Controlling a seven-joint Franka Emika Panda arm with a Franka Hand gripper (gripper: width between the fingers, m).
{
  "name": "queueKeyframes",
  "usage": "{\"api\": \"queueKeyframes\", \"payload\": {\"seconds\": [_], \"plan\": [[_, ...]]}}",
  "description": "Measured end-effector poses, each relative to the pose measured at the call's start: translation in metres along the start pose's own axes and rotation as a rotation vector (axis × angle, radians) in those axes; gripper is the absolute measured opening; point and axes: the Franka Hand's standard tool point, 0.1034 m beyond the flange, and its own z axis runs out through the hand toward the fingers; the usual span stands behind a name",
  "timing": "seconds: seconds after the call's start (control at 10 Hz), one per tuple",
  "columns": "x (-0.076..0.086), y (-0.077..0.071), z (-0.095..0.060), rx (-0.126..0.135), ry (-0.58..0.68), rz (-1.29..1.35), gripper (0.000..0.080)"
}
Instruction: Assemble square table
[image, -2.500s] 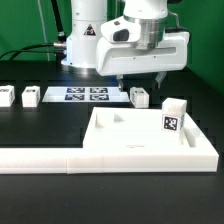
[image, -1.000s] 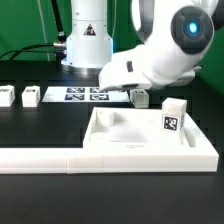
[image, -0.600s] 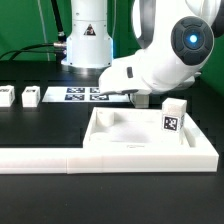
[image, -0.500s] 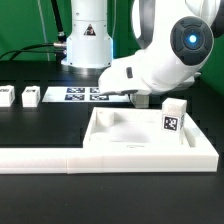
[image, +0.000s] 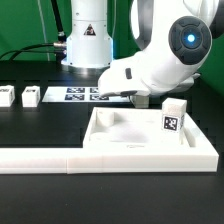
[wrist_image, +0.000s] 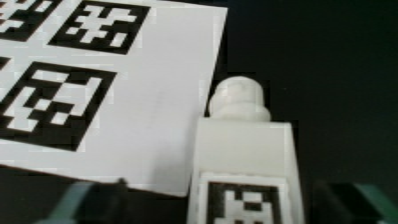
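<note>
The white square tabletop (image: 128, 137) lies tray-side up near the front. One white leg (image: 175, 115) with a tag stands upright at its corner on the exterior view's right. Another white leg (image: 141, 97) lies on the black table behind the tabletop. In the wrist view this leg (wrist_image: 240, 158) points its rounded peg away from the camera and shows a tag. My gripper (wrist_image: 222, 205) is open and low over it, with dark fingers (wrist_image: 93, 200) on either side and gaps to the leg. In the exterior view the tilted hand hides most of the gripper (image: 134, 96).
The marker board (image: 82, 95) lies just beside the leg, also in the wrist view (wrist_image: 89, 80). Two more white legs (image: 30, 97) (image: 5, 97) sit at the exterior view's left. The long white L-shaped border bar (image: 100, 160) runs along the front of the tabletop.
Since 2.5 s ago the arm has tilted its hand down onto the lying leg. In the last second it barely shifted.
</note>
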Motion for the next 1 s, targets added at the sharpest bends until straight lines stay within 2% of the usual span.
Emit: {"api": "queueKeyframes", "payload": {"seconds": [0.1,0.2,0.6,0.7,1.0], "plan": [[0.0,0.0,0.0,0.0,0.0,0.0,0.0427],[0.0,0.0,0.0,0.0,0.0,0.0,0.0285],[0.0,0.001,0.0,0.002,0.0,0.001,0.0285],[-0.003,0.004,-0.004,0.009,-0.003,-0.005,0.0285],[-0.028,0.011,-0.034,0.036,-0.014,-0.004,0.0287]]}}
